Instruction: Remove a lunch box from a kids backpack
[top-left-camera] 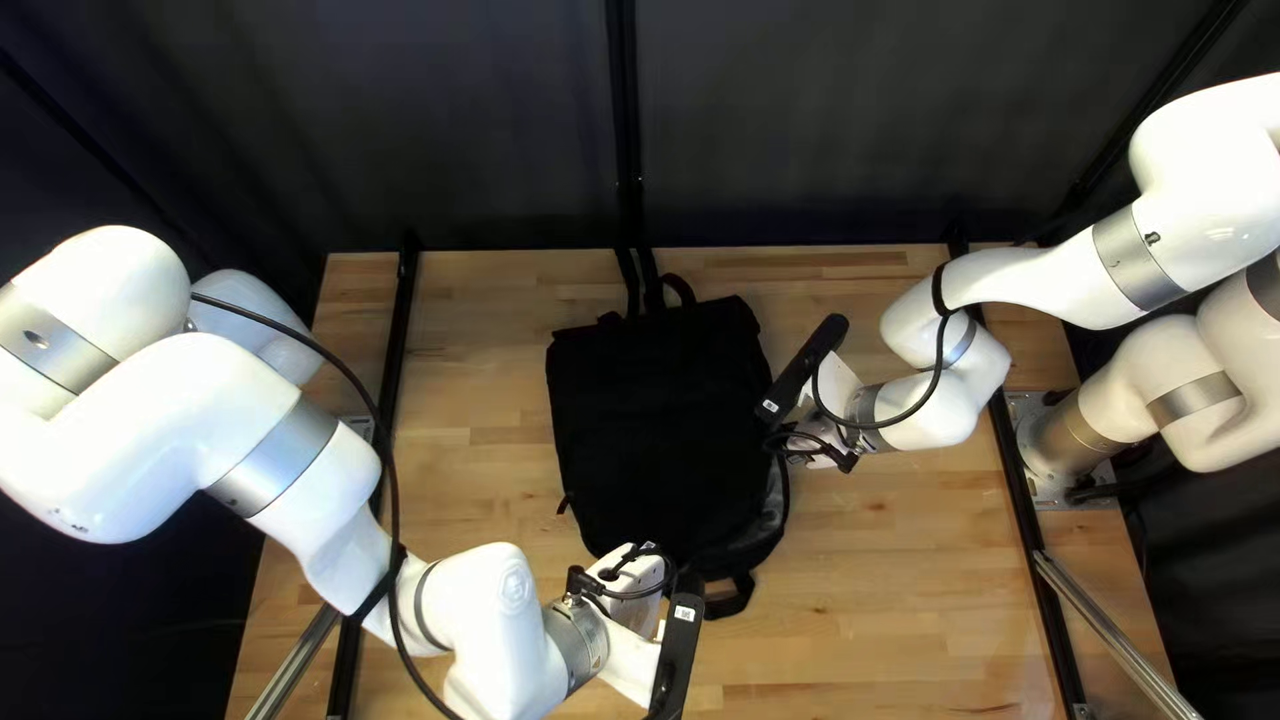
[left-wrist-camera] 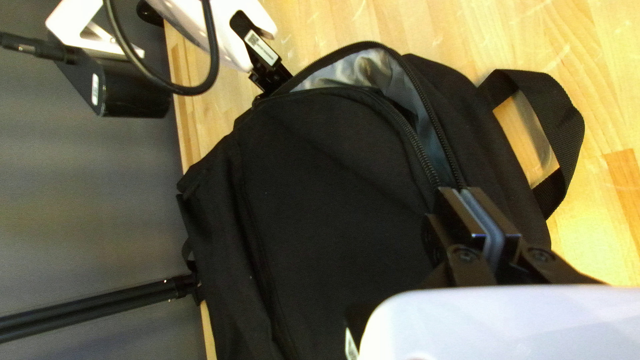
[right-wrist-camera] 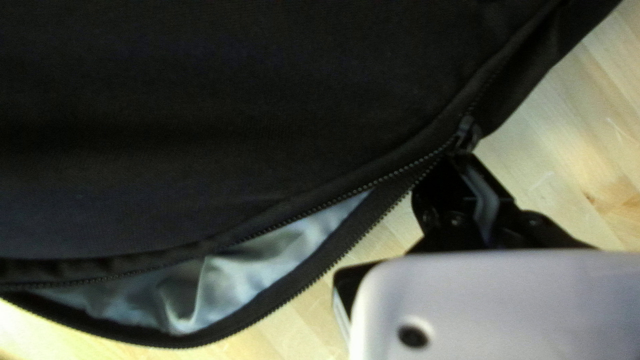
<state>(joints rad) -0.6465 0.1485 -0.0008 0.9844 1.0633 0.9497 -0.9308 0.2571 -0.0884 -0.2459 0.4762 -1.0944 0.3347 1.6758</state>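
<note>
Backpack (top-left-camera: 647,427): long axis far-to-near, loop (left-wrist-camera: 569,127) end nearest. Left gripper (top-left-camera: 687,583), right gripper (top-left-camera: 782,444): fingers together; hold unclear.

top left view: table (top-left-camera: 880,574) bright, curtain (top-left-camera: 467,147) behind it near black. highlights on the upper sides of both white arms, left arm (top-left-camera: 200,414) and right arm (top-left-camera: 1200,160), so light looks to be from above; source out of frame. backpack (top-left-camera: 654,427) front mostly crushed to black. left wrist view: glare on the table, lining (left-wrist-camera: 367,70) lit at the opening, darker down inside. right wrist view: soft, table grain smeared, zipper teeth (right-wrist-camera: 353,195) readable, gentle shadows in lining folds.
</note>
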